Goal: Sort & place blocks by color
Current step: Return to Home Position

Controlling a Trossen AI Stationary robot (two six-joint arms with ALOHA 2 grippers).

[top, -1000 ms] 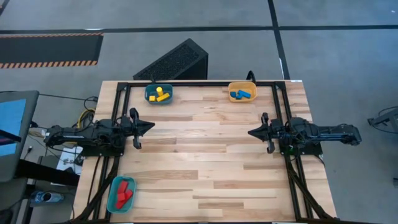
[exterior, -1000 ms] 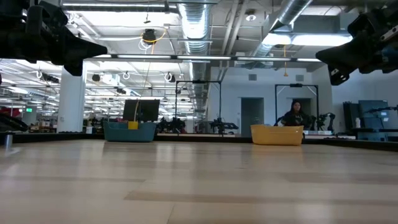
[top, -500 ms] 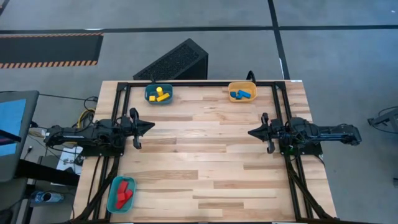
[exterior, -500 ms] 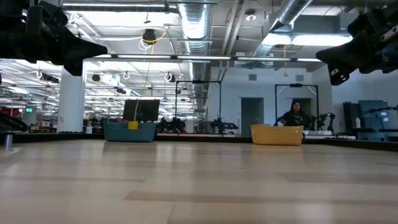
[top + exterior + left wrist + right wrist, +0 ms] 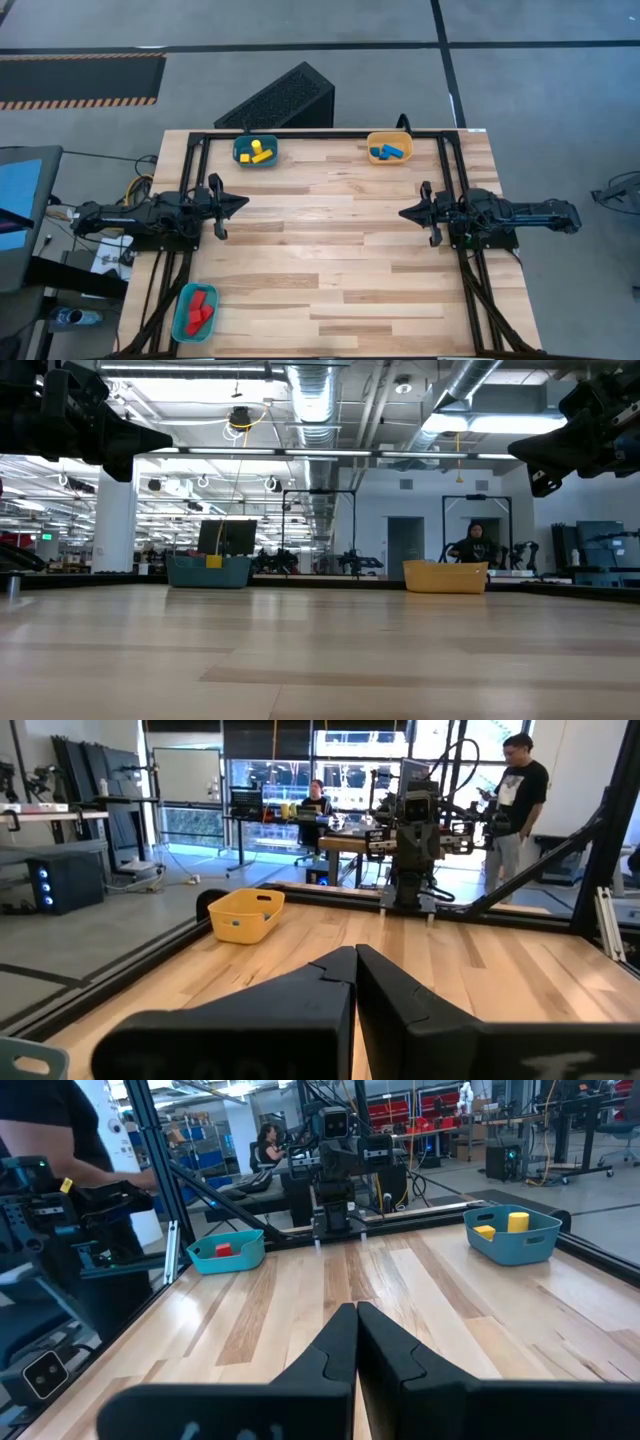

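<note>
The blocks lie in three bins. Yellow blocks (image 5: 258,153) sit in a teal bin (image 5: 255,151) at the far left. Blue blocks (image 5: 389,152) sit in an orange bin (image 5: 389,148) at the far right. Red blocks (image 5: 200,309) sit in a teal bin (image 5: 195,311) at the near left corner. My left gripper (image 5: 245,202) hangs shut at the table's left edge, pointing level toward the right. My right gripper (image 5: 402,212) hangs shut at the right edge, pointing level toward the left. Both are raised above the table and hold nothing.
A black frame (image 5: 320,134) runs along the table's far edge and down both sides. A black perforated box (image 5: 278,100) lies on the floor beyond the far edge. People stand and sit in the room beyond the table (image 5: 518,790). Bare wood (image 5: 320,260) spans the table's middle.
</note>
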